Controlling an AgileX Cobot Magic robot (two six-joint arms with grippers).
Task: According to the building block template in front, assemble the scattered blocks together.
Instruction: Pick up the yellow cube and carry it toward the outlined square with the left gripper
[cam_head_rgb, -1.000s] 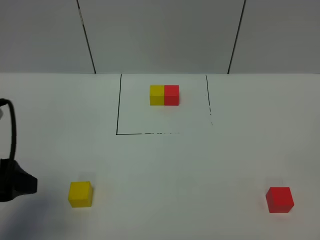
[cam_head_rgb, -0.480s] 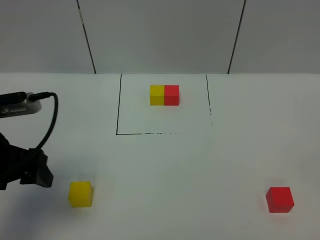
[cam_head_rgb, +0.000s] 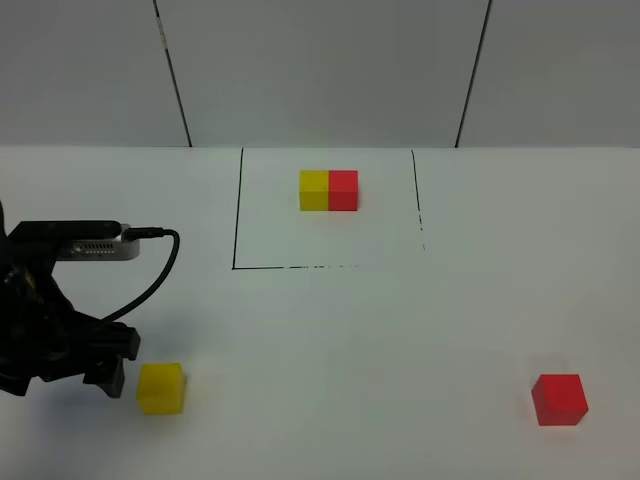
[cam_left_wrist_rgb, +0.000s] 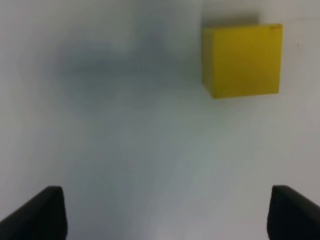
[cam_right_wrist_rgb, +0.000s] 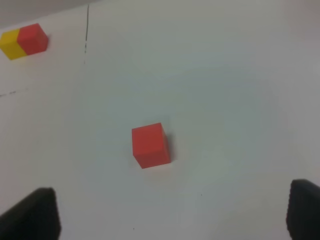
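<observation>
1. Your left gripper (cam_left_wrist_rgb: 165, 215): jaws spread wide, nothing between them, low over the white table (cam_head_rgb: 330, 340) at the far left.
2. Yellow cube (cam_head_rgb: 160, 388): loose, front left, just beside that gripper.
3. Building block template (cam_head_rgb: 328, 190): yellow and red joined flush, inside the black-lined rectangle (cam_head_rgb: 236, 220), far centre.
4. Red cube (cam_head_rgb: 559, 399): loose, front right, well apart from the yellow.
5. Your right gripper (cam_right_wrist_rgb: 172, 215): jaws wide, empty, red cube ahead of it.
</observation>
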